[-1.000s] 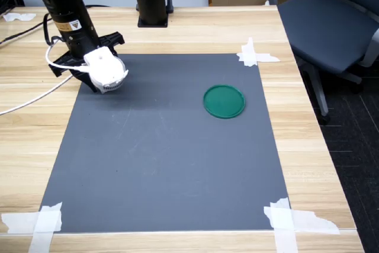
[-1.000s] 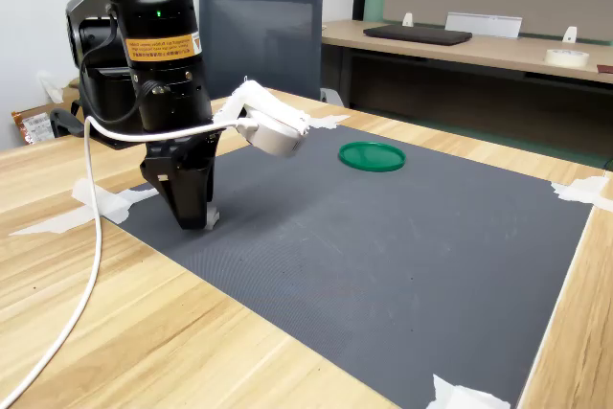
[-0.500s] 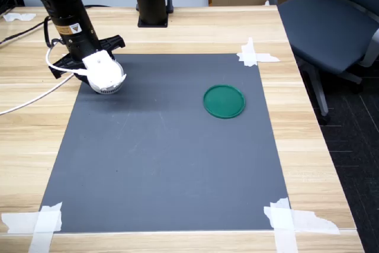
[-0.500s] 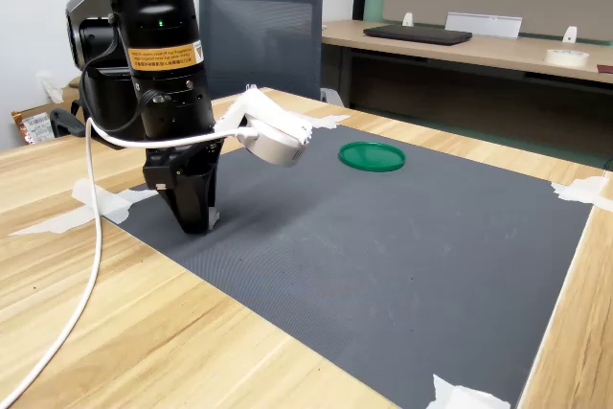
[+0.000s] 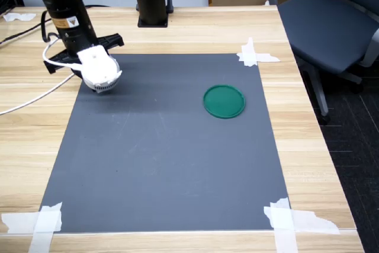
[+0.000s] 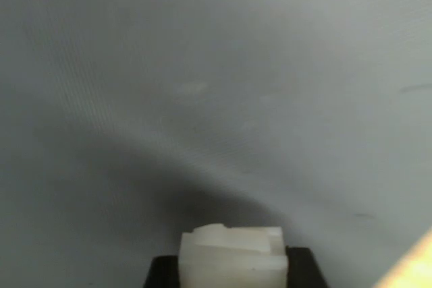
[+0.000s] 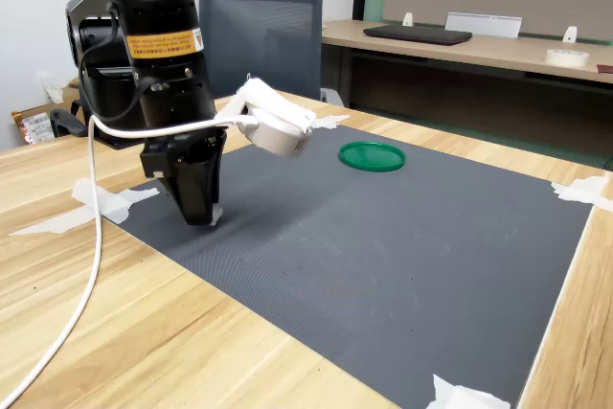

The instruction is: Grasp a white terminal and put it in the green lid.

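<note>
- The end effector (image 7: 198,210) points straight down at the near-left corner of the dark mat (image 7: 383,237) in the second exterior view, its black fingers drawn close together with their tips at or just above the mat.
- In the wrist view the white terminal (image 6: 231,255) sits clamped between the two dark fingertips (image 6: 162,271), a small blocky piece with a stepped upper edge; the grey mat fills everything behind it.
- In the second exterior view a sliver of white shows at the finger tips; it is too small to tell more.
- In the first exterior view the arm's white rounded camera housing (image 5: 99,70) hides the tips and the terminal.
- The green lid (image 5: 224,101) lies flat on the mat, towards the first exterior view's right, well apart from the end effector, and nothing lies in it.
- White tape strips (image 5: 256,55) hold the mat's corners to the wooden bench (image 5: 177,28).
- A white cable (image 7: 91,265) trails from the arm across the bench.
- An office chair (image 5: 331,22) stands beside the bench, at the first exterior view's right.
</note>
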Motion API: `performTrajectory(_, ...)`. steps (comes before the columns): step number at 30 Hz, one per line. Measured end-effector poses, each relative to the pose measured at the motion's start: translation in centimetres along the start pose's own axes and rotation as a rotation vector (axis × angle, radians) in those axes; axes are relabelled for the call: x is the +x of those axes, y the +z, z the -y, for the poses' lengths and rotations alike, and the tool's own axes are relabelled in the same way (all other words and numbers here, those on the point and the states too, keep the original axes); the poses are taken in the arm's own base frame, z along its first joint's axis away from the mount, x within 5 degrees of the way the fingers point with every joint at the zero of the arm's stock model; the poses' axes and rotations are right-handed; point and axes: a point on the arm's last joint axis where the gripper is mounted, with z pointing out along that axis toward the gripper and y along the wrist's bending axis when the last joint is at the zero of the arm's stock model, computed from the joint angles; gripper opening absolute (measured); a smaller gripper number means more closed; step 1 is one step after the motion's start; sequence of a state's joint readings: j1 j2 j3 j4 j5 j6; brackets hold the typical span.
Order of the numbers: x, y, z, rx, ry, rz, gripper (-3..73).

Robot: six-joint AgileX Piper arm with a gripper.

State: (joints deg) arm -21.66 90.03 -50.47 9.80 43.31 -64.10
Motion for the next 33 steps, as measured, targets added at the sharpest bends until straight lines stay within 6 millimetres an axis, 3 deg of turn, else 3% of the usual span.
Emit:
performTrajectory(4, -1.6, -1.7, -0.9, -0.006, -0.061, 0.022, 25.8)
performTrajectory(14, -7.2, -4.8, -5.9, -0.01, -0.155, 0.125, 25.8)
performTrajectory(28, -11.4, -5.3, -13.6, -0.085, -0.366, 0.19, 25.8)
performTrajectory(33, -12.3, -4.3, -15.8, -0.12, -0.427, 0.169, 25.8)
